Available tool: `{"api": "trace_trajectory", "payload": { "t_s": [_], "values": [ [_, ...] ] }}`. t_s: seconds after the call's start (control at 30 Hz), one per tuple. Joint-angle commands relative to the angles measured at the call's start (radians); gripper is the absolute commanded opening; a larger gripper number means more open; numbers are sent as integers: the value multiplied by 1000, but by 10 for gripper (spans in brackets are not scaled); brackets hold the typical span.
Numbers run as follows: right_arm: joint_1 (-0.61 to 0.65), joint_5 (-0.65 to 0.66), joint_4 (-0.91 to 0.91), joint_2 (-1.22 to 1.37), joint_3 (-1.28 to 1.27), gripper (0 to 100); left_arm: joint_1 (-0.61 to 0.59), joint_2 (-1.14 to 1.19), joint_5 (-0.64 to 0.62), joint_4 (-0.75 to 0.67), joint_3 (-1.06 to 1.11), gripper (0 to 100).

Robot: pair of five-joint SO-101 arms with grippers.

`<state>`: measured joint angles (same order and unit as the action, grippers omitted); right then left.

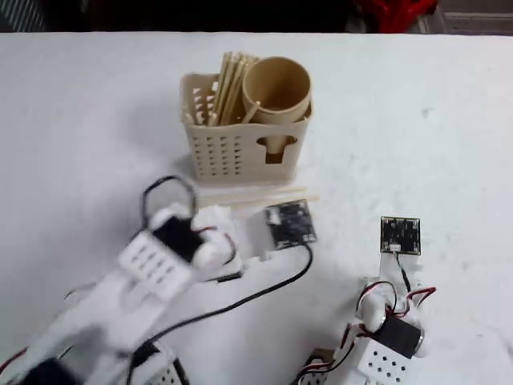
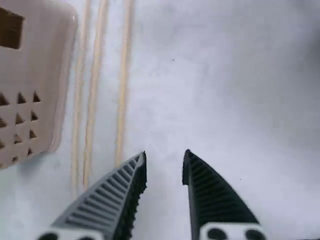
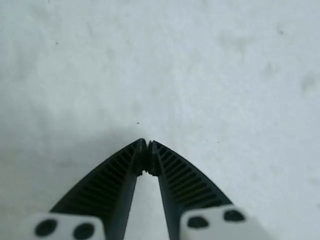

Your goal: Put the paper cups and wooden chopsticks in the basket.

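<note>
The left tool (image 2: 164, 156) is held narrowly parted and empty, apparently lined up on the loose chopsticks (image 2: 95, 100) laid just beside the basket (image 2: 30, 75). A paper cup (image 1: 276, 88) and bundled chopsticks (image 1: 228, 80) are stood inside it. Room is pinched by the basket wall, while open counter (image 2: 240, 90) is left opposite. The right tool (image 3: 146, 145) is closed on nothing, well apart.

I work at what looks like a robotics lab bench: a plain white table (image 1: 80, 120), bare circuit boards (image 1: 290, 223) on my wrists, and loose black cable (image 1: 240, 301) trailing from my left arm.
</note>
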<state>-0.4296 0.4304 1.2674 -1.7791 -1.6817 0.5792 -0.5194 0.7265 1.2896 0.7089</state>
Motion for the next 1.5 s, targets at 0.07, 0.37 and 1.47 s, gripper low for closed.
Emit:
{"api": "trace_trajectory", "payload": {
  "t_s": [0.07,0.37,1.47],
  "values": [
    [-5,-6,2,-18,-9,18,-7,437,127,-91,-256,108],
    [-5,-6,2,-18,-9,18,-28,885,167,-114,-569,106],
    [-5,-6,2,-18,-9,18,-117,874,54,-247,-514,88]
  ]
}}
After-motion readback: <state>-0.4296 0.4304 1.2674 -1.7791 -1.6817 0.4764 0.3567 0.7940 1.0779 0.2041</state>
